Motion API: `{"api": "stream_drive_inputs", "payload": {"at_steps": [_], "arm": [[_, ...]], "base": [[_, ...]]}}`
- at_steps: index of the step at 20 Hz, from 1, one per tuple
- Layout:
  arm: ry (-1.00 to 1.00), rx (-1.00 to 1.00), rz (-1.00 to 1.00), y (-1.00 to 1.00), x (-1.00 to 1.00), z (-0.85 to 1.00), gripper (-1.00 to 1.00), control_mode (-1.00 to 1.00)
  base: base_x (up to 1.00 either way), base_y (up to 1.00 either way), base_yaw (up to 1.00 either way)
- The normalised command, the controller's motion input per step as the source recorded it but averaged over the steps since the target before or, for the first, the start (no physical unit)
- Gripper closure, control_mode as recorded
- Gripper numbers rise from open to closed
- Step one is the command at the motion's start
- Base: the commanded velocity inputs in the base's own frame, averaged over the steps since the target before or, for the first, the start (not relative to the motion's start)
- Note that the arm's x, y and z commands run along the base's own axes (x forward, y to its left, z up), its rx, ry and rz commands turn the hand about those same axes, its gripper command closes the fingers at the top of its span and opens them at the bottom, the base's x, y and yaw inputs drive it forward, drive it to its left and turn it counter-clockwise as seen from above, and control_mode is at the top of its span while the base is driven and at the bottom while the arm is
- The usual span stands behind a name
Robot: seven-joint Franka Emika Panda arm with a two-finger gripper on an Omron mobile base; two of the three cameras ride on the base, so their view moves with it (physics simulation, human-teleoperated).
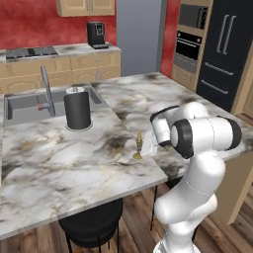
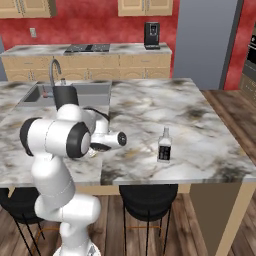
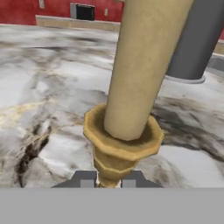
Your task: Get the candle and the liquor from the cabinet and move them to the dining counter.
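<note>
Gripper (image 3: 108, 181) is closed around the stem of the candle (image 3: 131, 83); in the hand view its two dark tips stand at 6 o'clock, one on each side of the brass holder, and the tan candle rises from there towards 12 o'clock. In the left base view the candle (image 1: 139, 146) is upright, with its flared foot at the marble top or just above it; I cannot tell if it already touches. It is near the front edge of the dining counter (image 1: 59, 163), which serves here as the table.

The liquor (image 2: 164, 145) already stands on the same table, upright, at about 3 o'clock from the arm in the right base view and well apart from the candle. So I judge that the task is almost finished: both things are out of the cabinet, the bottle is placed, and what remains is to set the candle down, open the gripper and draw the hand away.

The arm is folded low and compact in front of the table edge, elbow raised, forearm reaching forward over the marble, the hand about level with the top. A tall dark cylinder (image 1: 78, 109) stands beside the sink (image 1: 24, 106), at about 10 o'clock from the candle in the left base view.
</note>
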Motion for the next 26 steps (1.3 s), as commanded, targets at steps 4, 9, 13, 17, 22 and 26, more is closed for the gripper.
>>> {"api": "stream_drive_inputs", "payload": {"at_steps": [4, 9, 13, 17, 22, 26], "arm": [[0.00, 0.00, 0.04, 0.02, 0.18, -0.30, 1.00, -1.00], [0.00, 0.00, 0.04, 0.03, 0.10, -0.31, -1.00, -1.00], [-0.04, 0.00, 0.02, 0.01, -0.07, -0.04, -1.00, -1.00], [-0.06, 0.00, 0.00, 0.00, -0.39, 0.17, -1.00, -1.00], [-0.05, 0.00, 0.00, 0.00, -0.36, 0.24, -1.00, -1.00], [-0.07, 0.00, 0.00, 0.00, -0.36, 0.11, -1.00, -1.00]], "base": [[0.00, 0.00, 0.00], [0.00, 0.00, 0.00], [0.00, 0.00, 0.00], [0.00, 0.00, 0.00], [0.00, 0.00, 0.00], [0.00, 0.00, 0.00]]}}
